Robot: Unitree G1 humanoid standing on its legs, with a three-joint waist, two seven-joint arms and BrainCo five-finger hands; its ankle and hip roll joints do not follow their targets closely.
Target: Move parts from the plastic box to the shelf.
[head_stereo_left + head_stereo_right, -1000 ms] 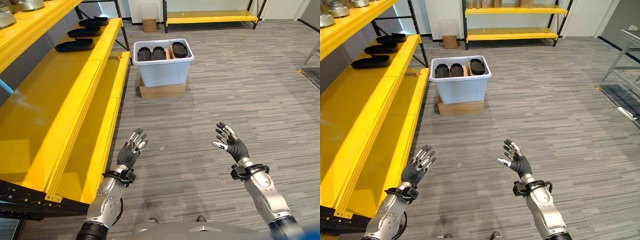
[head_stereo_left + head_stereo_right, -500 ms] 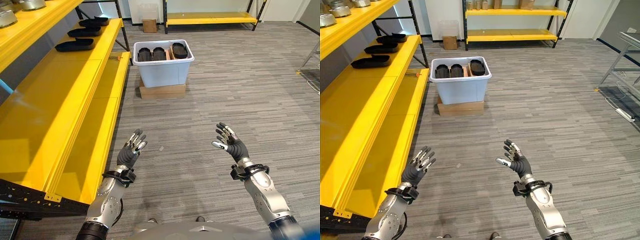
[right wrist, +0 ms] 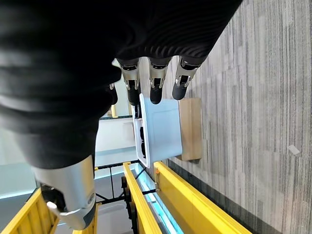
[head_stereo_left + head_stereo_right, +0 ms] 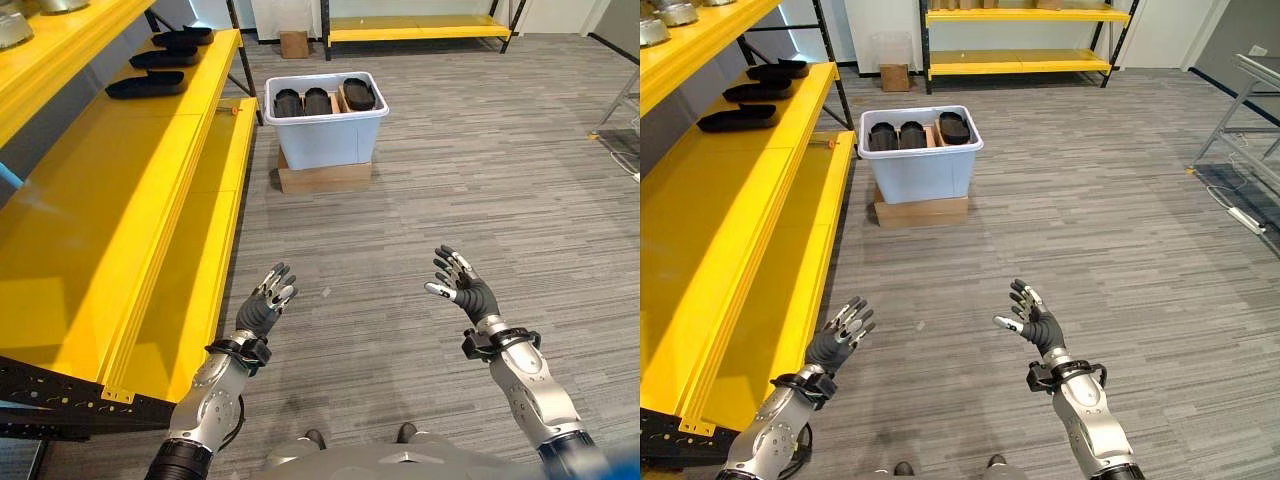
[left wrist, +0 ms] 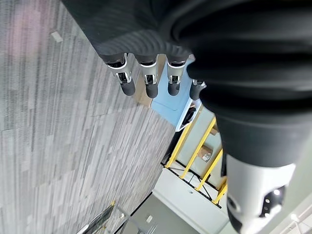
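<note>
View has shifted since earlier; my left hand (image 4: 262, 310) and right hand (image 4: 462, 290) remain empty, fingers straight. Black oval parts (image 4: 323, 101) sit in the pale-blue plastic box (image 4: 327, 135), well ahead, beside the yellow metal shelf (image 4: 110, 200).

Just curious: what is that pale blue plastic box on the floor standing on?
The pale blue plastic box rests on a flat brown cardboard base, whose front edge shows below it. Black parts lie inside; the middle of the base is covered.

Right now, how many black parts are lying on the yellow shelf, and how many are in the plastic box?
3 on the yellow shelf: near part, middle part, far part. 3 visible in the plastic box: left part, centre part, right part. More may be hidden underneath.
</note>
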